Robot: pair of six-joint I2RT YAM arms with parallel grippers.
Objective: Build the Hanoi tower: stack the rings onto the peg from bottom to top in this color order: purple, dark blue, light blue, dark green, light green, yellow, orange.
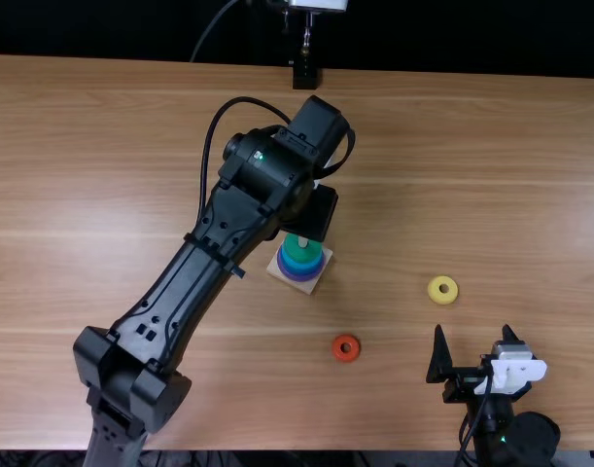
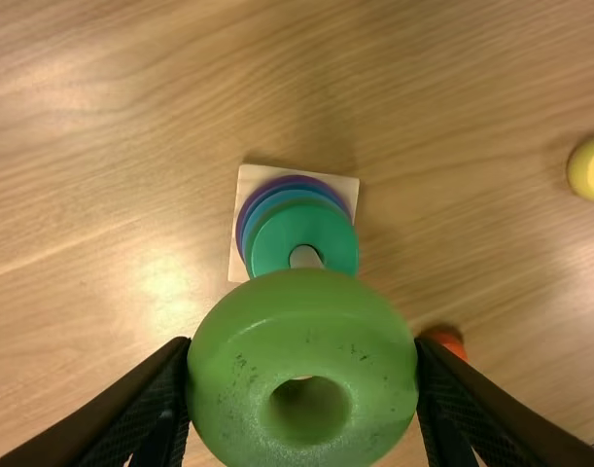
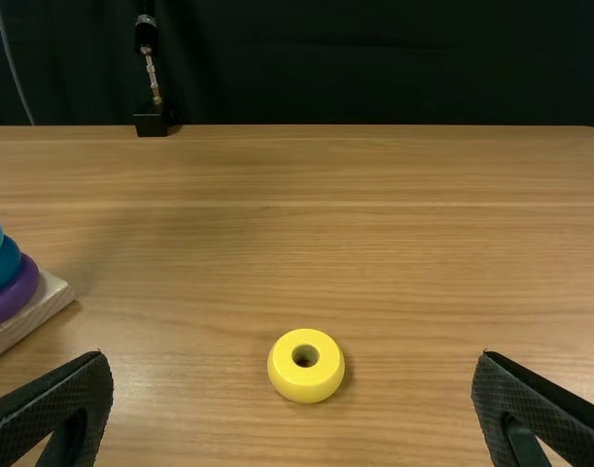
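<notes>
Nearest, at the right, the right gripper [image 1: 473, 338] is pointing away from the near edge, its fingers standing wide apart. The orange ring [image 1: 355, 353] is lying on the table [image 1: 180, 418] to its left. The yellow ring [image 1: 443, 299] is lying just beyond the right gripper's fingertips. Farther in, the wooden base [image 1: 310, 289] is carrying the peg [image 2: 304, 257], and round it the purple ring [image 2: 242, 222] is sitting at the bottom, blue showing above it, the dark green ring [image 2: 331, 233] on top. The left gripper [image 1: 311, 212] is hanging over there, clamping the light green ring [image 2: 228, 360] between its fingers, off the table. Farthest, a black block [image 1: 305, 76] is standing by the far edge.
</notes>
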